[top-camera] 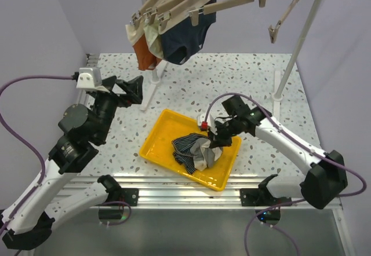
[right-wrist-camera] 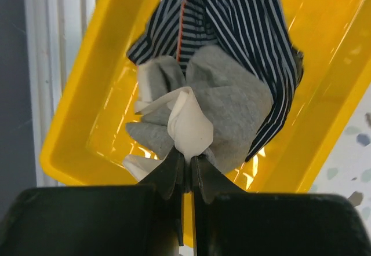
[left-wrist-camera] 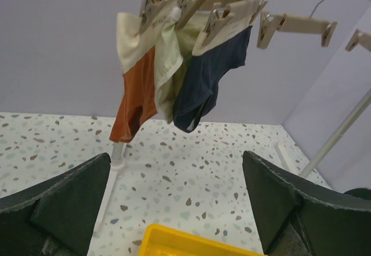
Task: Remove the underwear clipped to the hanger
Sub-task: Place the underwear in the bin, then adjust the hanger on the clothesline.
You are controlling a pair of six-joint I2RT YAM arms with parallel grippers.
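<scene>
1. Grey-white briefs point(right-wrist-camera: 223, 102) are being pinched by their white band between the closed right gripper point(right-wrist-camera: 186, 172) jaws, over the yellow tray point(top-camera: 155, 130).
2. Striped briefs point(right-wrist-camera: 243, 18) are lying just beyond the jaws.
3. Left gripper point(left-wrist-camera: 174, 201) jaws are being held wide; orange briefs point(left-wrist-camera: 134, 97), cream briefs point(left-wrist-camera: 168, 73) and navy briefs point(left-wrist-camera: 208, 79) are hanging clipped ahead, close together.

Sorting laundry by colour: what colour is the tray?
Bright yellow tray, clearest in the top external view.

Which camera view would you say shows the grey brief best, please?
The right wrist view: the grey brief fills the frame, its white band pinched in the right tool. The top external view shows it small in the yellow tray; the left wrist view misses it.
</scene>
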